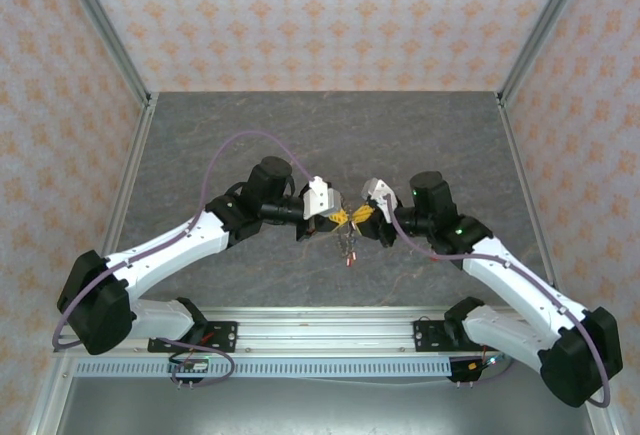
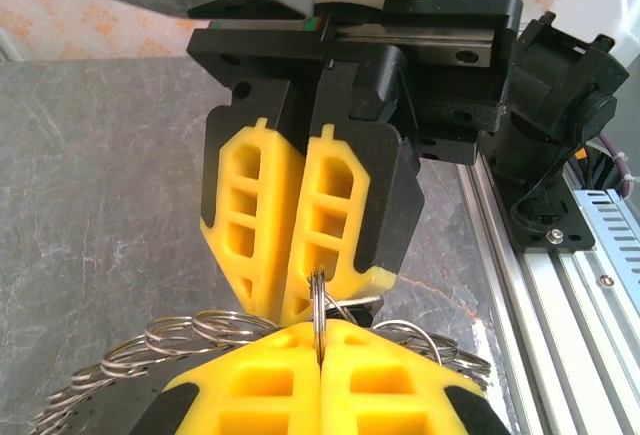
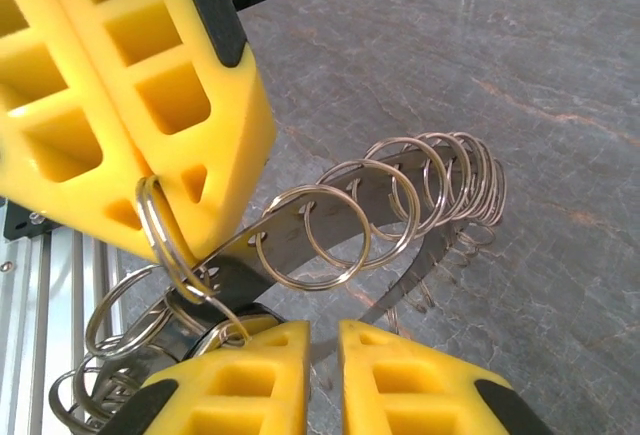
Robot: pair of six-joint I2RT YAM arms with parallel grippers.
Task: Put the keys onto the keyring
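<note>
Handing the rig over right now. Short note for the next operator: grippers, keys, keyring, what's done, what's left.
Left gripper: shut on one small split ring of the keyring, which is held aloft.
Right gripper: tips at the keyring's near end, fingers a sliver apart, nothing seen between them.
Keys: dangling under the two grippers; too small to tell what they hang from.
Done: cannot confirm that any key is threaded.
Left: probably spread a split ring, thread the keys, check each.
</note>
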